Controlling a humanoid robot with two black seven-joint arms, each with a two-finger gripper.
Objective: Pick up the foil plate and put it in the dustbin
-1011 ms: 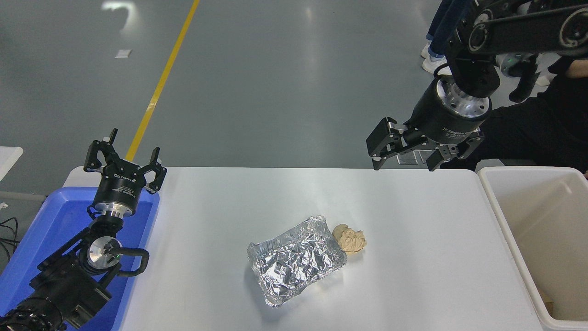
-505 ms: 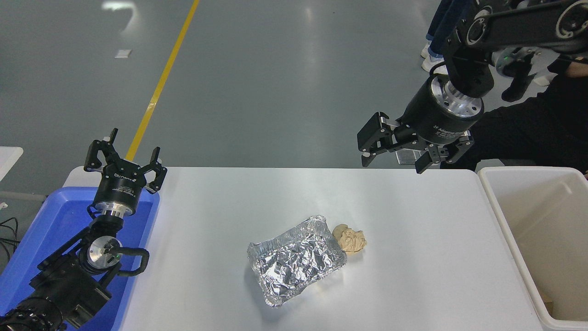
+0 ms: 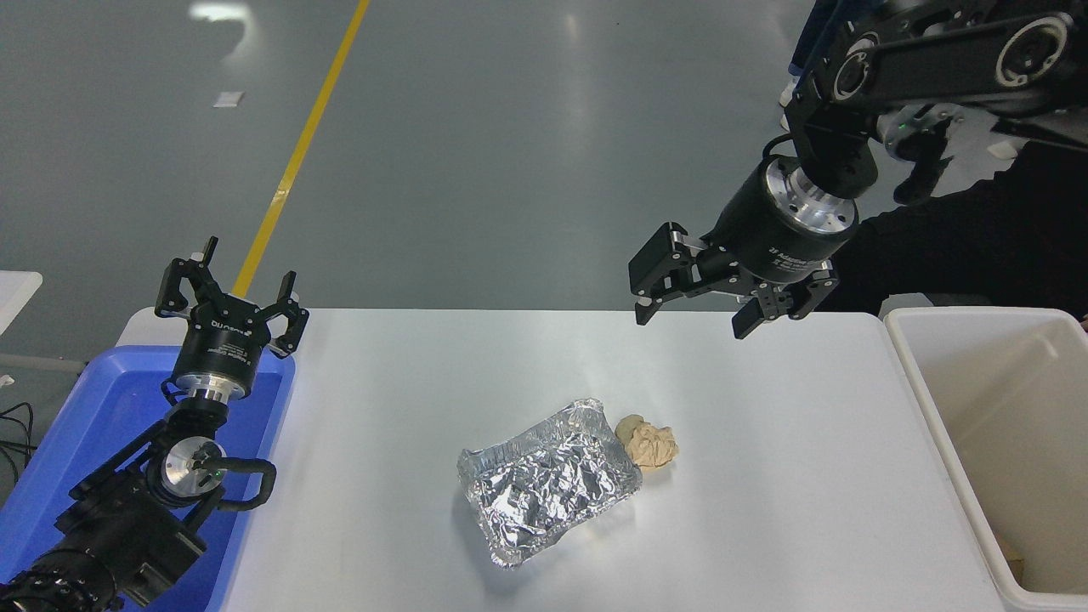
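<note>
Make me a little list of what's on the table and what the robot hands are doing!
foil plate: lying on the white table, nothing holding it
paper lump: touching the plate's far right corner
dustbin: at the table's right end
blue tub: left end
right gripper: open, in the air
left gripper: open, parked over the tub

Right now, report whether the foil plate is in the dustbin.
Out. The foil plate lies on the table, left of the dustbin.
</note>
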